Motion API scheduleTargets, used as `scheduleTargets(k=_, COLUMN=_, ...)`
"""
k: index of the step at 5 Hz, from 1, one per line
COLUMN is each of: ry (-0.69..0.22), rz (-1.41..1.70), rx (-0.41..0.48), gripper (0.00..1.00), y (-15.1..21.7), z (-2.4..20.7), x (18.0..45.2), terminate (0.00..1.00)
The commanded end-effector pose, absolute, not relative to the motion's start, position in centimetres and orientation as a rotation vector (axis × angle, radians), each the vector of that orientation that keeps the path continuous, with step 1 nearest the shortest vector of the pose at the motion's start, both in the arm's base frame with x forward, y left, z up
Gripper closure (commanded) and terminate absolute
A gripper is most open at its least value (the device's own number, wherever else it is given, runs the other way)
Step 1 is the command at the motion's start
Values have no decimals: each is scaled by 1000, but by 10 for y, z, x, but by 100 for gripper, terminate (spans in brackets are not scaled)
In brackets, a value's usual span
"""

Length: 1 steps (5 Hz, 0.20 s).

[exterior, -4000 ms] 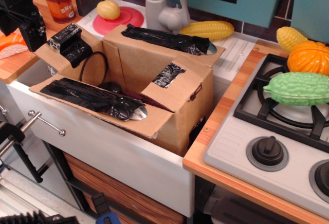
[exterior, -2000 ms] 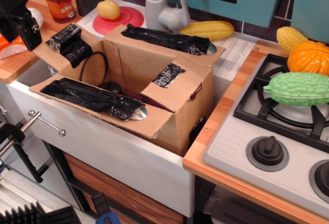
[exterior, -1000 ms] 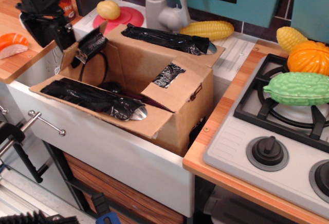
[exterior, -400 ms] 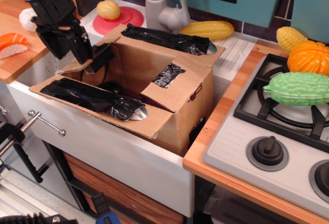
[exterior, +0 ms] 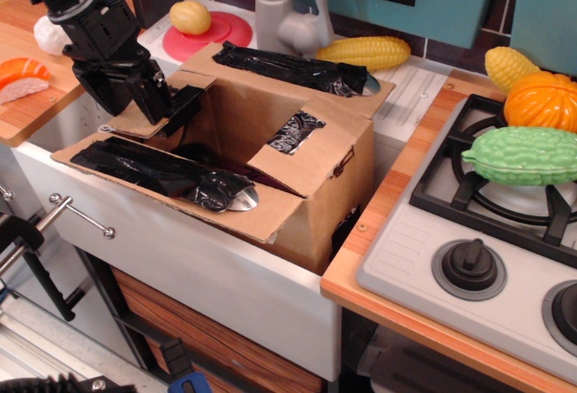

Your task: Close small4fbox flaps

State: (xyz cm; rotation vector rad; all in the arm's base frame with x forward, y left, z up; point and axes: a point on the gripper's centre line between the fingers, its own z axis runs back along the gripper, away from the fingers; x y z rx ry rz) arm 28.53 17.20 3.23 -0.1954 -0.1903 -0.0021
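The small4fbox (exterior: 311,190), a brown cardboard box, sits in the white sink. Its near long flap (exterior: 171,177) lies outward over the sink front, covered in crinkled black tape. The far long flap (exterior: 293,68) lies outward toward the faucet. The right short flap (exterior: 302,145) leans inward. The left short flap (exterior: 162,114) is folded inward over the opening, with the black gripper (exterior: 149,100) pressing on it from the left. Whether the gripper's jaws are open or shut does not show.
A grey faucet (exterior: 279,14) stands behind the box. A red plate (exterior: 212,34) with a yellow fruit, a corn cob (exterior: 365,50), and a can lie at the back. The stove (exterior: 487,222) with green and orange vegetables is to the right. Sushi (exterior: 20,77) lies on the left counter.
The gripper came in from the left and swung the left short flap from lying outward to folded inward over the box opening. The other flaps have not moved.
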Motion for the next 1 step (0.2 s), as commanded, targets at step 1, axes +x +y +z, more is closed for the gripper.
scheduleTargets(k=1, ry=-229, rz=-49, rx=-159, gripper=0, y=179, z=33, x=287, terminate=100)
